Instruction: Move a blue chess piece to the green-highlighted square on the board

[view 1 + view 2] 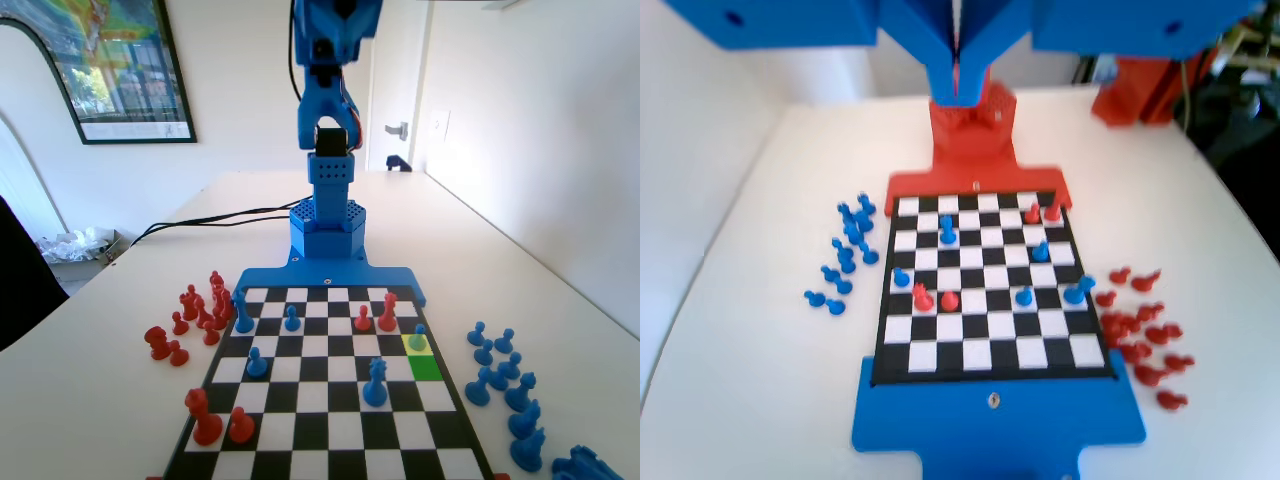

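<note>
blue pawn [417, 337], round head, upright

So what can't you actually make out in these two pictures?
- Gripper, wrist view: jaws look closed together, but blur and the top edge leave it unsure.
- Arm, fixed view: its upper part is cut off by the top edge.
- Blue pawn on the yellow square, next to the green square: in the wrist view, too blurred to pick out.
- Spare blue pieces, fixed view: cut off by the bottom edge.

Fixed view: blue chess piece [417, 337] on board [330, 440], right side, directly behind green-highlighted square [426, 367]; spare pawns [497, 375] on table right of board.
</note>
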`<action>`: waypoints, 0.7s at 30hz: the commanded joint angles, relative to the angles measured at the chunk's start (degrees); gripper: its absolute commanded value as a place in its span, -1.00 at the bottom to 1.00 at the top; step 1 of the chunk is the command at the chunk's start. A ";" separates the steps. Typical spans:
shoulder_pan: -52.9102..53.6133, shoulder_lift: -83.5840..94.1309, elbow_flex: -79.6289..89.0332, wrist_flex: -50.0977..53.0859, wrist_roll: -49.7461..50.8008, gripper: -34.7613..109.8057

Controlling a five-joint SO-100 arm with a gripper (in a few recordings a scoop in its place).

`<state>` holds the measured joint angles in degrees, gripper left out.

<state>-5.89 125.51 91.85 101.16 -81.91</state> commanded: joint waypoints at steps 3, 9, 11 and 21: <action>-2.99 -9.14 -3.52 -1.32 2.46 -0.51; -5.36 -16.52 -3.52 -3.87 4.66 -0.51; -6.50 -18.90 -3.60 -4.66 5.19 -0.51; -12.92 -31.55 -0.79 -15.29 8.35 -0.51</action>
<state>-16.52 95.62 91.49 89.91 -73.56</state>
